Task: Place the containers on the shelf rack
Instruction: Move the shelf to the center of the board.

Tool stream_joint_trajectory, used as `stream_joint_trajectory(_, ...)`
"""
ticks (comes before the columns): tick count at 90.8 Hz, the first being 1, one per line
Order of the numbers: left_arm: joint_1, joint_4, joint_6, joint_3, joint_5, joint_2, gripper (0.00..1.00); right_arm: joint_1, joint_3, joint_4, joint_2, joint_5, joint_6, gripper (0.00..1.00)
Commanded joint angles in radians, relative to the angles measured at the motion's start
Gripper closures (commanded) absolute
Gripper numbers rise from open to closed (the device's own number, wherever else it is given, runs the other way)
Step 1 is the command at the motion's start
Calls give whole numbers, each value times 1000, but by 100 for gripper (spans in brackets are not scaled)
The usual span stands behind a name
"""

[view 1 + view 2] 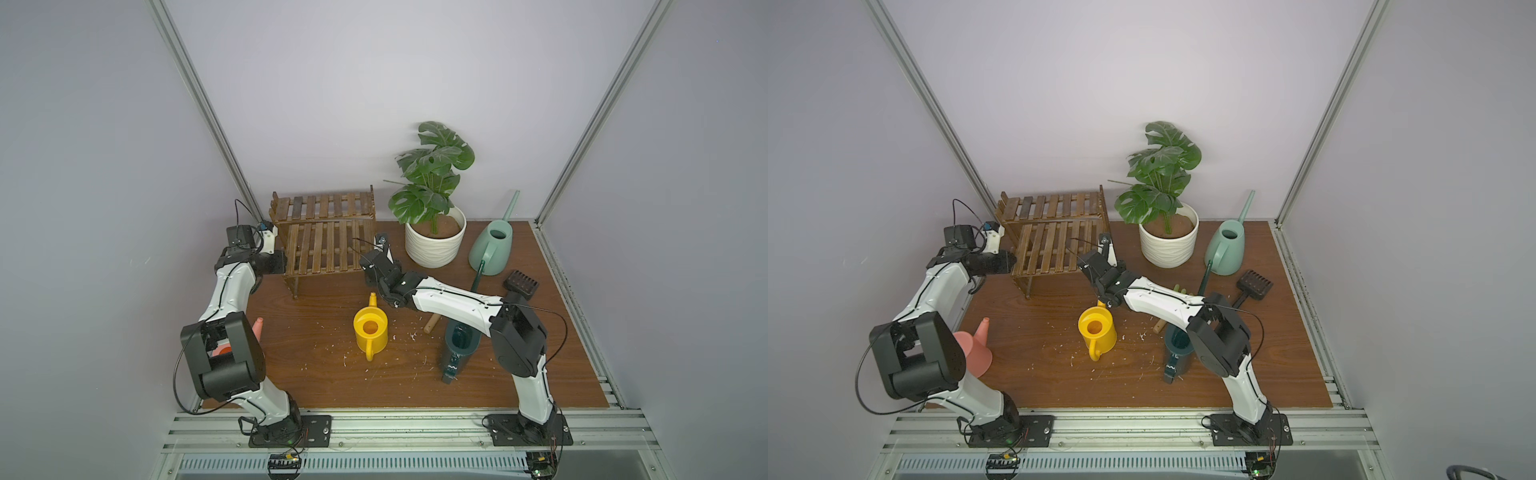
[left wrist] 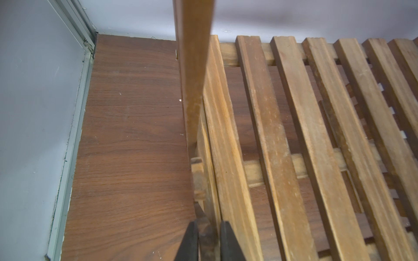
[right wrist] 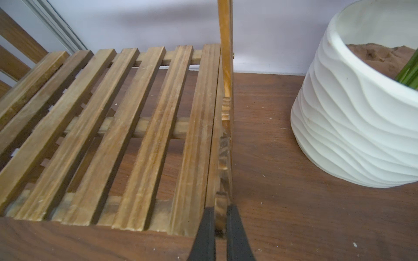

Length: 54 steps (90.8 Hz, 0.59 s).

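Left gripper (image 2: pixel 208 239): I see jaws pinched tight on the shelf rack (image 1: pixel 324 239) side rail. Right gripper (image 3: pixel 220 228): same, opposite rail. Rack sits centre-left of frame, rear of bench (image 1: pixel 324 382). Pink can (image 1: pixel 258 326) is mostly hidden behind the left arm in a top view.

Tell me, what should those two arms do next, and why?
Probably move the shelf rack together, gently, to a better spot: the left gripper and right gripper each pinch one of its side rails, and the yellow watering can sits on the table.
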Motion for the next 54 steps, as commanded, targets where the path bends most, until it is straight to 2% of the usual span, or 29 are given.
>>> stream_joint_trajectory(1, -34, -168, 69, -66, 69, 7, 89, 2, -48, 15, -64, -4, 30, 98)
stream_joint_trajectory(23, -67, -166, 33, -114, 110, -28, 88, 1, -86, 12, -89, 25, 35, 96)
stream_joint_trajectory(45, -93, -166, -8, -118, 102, -48, 86, -26, -109, 30, -93, 24, 32, 94)
stream_joint_trajectory(54, -94, -166, -14, -104, 69, -41, 82, -26, -113, 37, -97, 11, 32, 88)
